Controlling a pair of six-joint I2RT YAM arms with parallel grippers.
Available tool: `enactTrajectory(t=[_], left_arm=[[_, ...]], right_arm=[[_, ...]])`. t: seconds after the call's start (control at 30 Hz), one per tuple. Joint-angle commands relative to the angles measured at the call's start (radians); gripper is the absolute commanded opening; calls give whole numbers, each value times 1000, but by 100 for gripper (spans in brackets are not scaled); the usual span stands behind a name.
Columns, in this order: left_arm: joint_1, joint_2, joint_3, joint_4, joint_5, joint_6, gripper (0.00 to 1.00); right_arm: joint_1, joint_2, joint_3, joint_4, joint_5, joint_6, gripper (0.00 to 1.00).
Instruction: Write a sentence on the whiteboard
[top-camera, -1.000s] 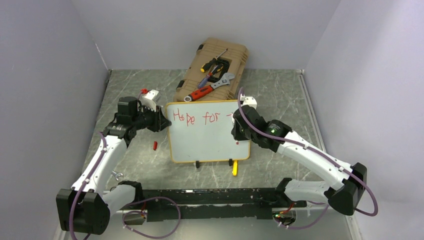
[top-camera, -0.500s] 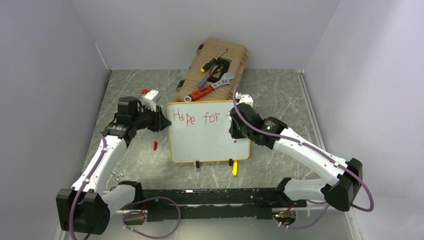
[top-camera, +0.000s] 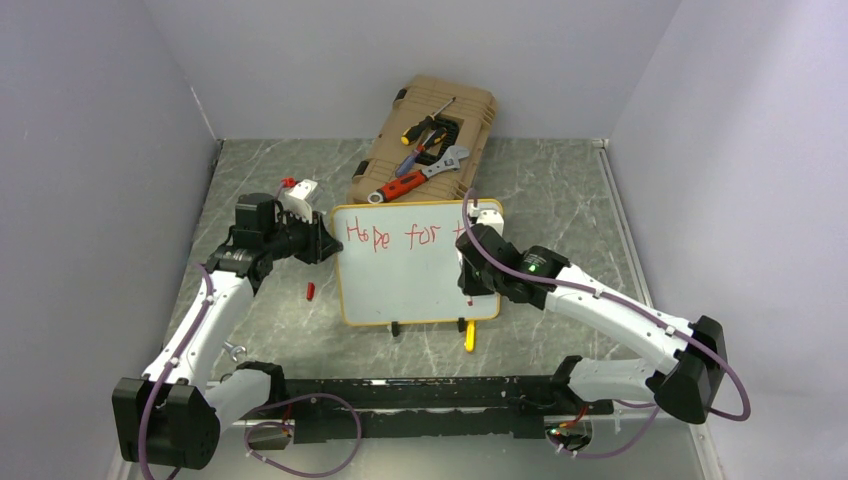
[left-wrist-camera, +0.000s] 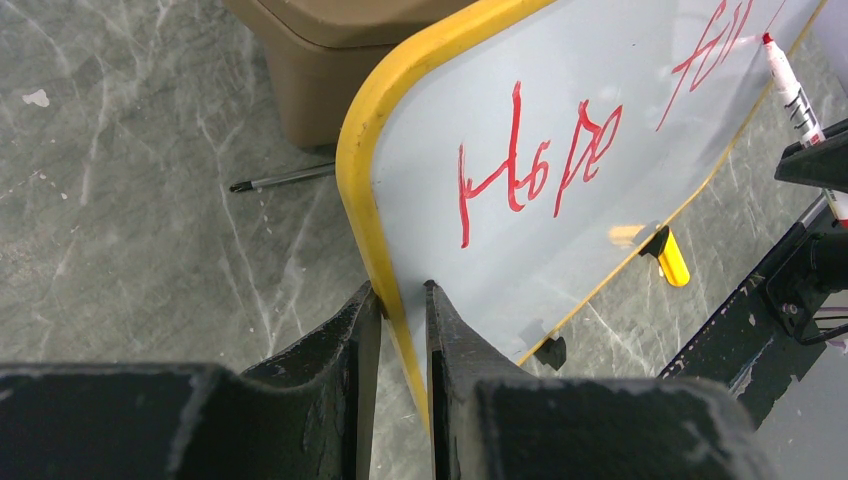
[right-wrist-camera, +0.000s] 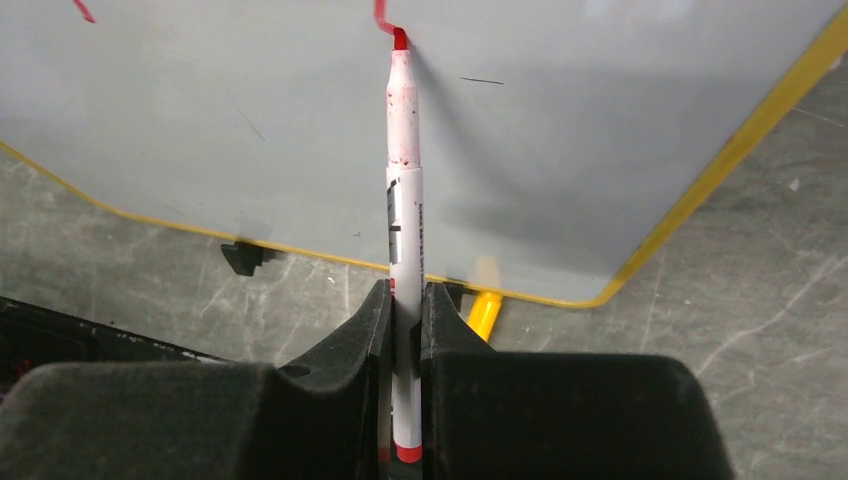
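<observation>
At the middle of the counter (top-camera: 560, 190), the whiteboard (top-camera: 410, 285) is standing on its black feet (top-camera: 397, 327), leaning back, with its long axis running left to right and its written face turning toward the near side. Across its far edge the sentence (top-camera: 367, 234) is showing in red as "Hope for", with one more red stroke starting at the right.

On the board's left edge the left claw (left-wrist-camera: 400, 292) is clenching the yellow frame, one finger on each face. Over the board's right part the right claw (right-wrist-camera: 404, 290) is gripping a red marker (right-wrist-camera: 403, 180) by its lower barrel. The marker is pointing away from the claw, and its red tip is touching the white surface at the end of that last stroke.

Just near of the board's right foot a small yellow piece (top-camera: 469, 338) is lying on the counter, and a small red piece (top-camera: 310, 291) is lying just left of the board.

Behind the board, at the far side, a tan tool case (top-camera: 470, 110) is lying closed, carrying on its lid a yellow-and-black screwdriver (top-camera: 425, 122) and a red-handled silver wrench.
</observation>
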Motion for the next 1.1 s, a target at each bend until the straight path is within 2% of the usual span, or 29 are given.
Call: enactTrajectory(t=[0.0,0.3,0.63,0.87,1.07], left_arm=[[-20,-16,20,-2,33,17,0],[-20,-20,21,-6,28,19,0],[-20,-18,21,-5,28,20,0],[-21,-15,20,-4,30,19,0],[-21,-15,21,-3,29,19,0]], right_arm=[[-4,-15,57,-63,88,7,0],[-15,-36,123,-14,101,-71,0],[-81,14,168,0,84,-133,0],[-96,18,133,-2,49,-115,0],[-93,-25,33,-3,-6,-47,0]])
